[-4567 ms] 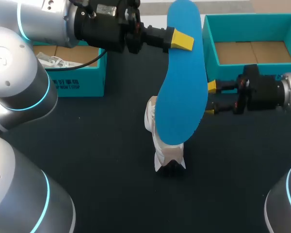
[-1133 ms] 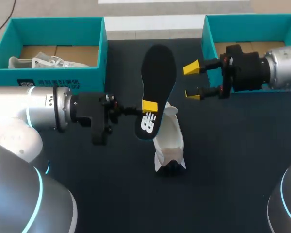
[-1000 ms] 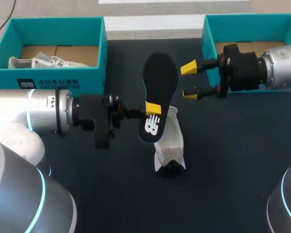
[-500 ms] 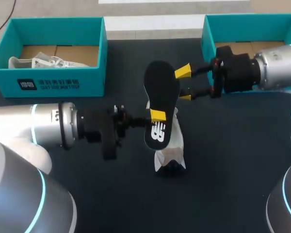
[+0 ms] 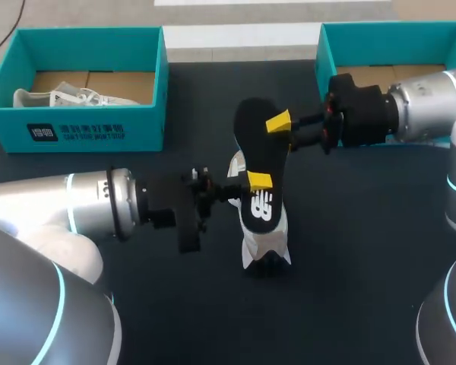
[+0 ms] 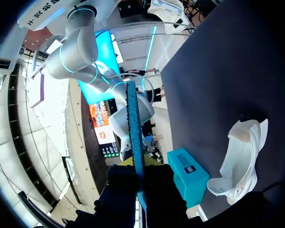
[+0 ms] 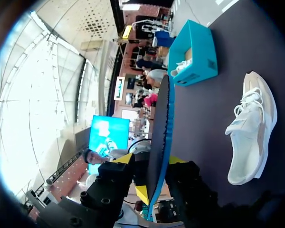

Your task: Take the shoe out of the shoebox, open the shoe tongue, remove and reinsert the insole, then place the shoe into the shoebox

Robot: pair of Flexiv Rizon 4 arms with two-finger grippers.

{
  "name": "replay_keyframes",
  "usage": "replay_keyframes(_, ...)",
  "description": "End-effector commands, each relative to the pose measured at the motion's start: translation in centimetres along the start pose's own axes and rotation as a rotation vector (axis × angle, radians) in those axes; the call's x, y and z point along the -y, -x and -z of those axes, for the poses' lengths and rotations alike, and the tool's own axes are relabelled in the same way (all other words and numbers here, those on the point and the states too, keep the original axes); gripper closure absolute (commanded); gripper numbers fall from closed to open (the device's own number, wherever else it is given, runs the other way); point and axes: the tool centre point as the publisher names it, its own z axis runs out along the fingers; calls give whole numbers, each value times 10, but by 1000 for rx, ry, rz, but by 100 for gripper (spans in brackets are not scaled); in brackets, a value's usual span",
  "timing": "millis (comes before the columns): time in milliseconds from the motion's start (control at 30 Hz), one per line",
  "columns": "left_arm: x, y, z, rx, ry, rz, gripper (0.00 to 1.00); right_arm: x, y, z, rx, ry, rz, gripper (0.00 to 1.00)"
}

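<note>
The black-topped, blue-edged insole (image 5: 257,152) hangs tilted over the white shoe (image 5: 267,239), which lies on the dark table. My left gripper (image 5: 257,182) is shut on its heel end; in the left wrist view the insole (image 6: 134,128) stands edge-on, pinched between that gripper's (image 6: 140,161) fingers, with the shoe (image 6: 240,156) beside it. My right gripper (image 5: 281,129) straddles the toe end. In the right wrist view the insole (image 7: 160,128) runs between the right gripper's (image 7: 150,160) yellow tips with a small gap showing, so it is open. The shoe (image 7: 251,128) lies off to the side.
A teal shoebox (image 5: 327,68) with a bare cardboard floor stands at the back right, just behind my right arm. A second teal box (image 5: 99,133) at the back left holds another white shoe (image 5: 61,96).
My left gripper carried the insole lower over the shoe. My right gripper moved left onto the insole's toe end and its fingers narrowed around it.
</note>
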Motion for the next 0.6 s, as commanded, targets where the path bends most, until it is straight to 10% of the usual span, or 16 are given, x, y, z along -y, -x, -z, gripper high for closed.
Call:
replay_keyframes(33,-2,-2,-17,-1,12,0,100,1,0,-5,-1,1,-1,66)
replay_keyframes(433,0,-3,-12,-3,17,7,100,3,2,-4,-3,7,2,100)
replay_keyframes(600,3,0,-4,0,26,21,100,1,8,-4,-8,0,-3,100)
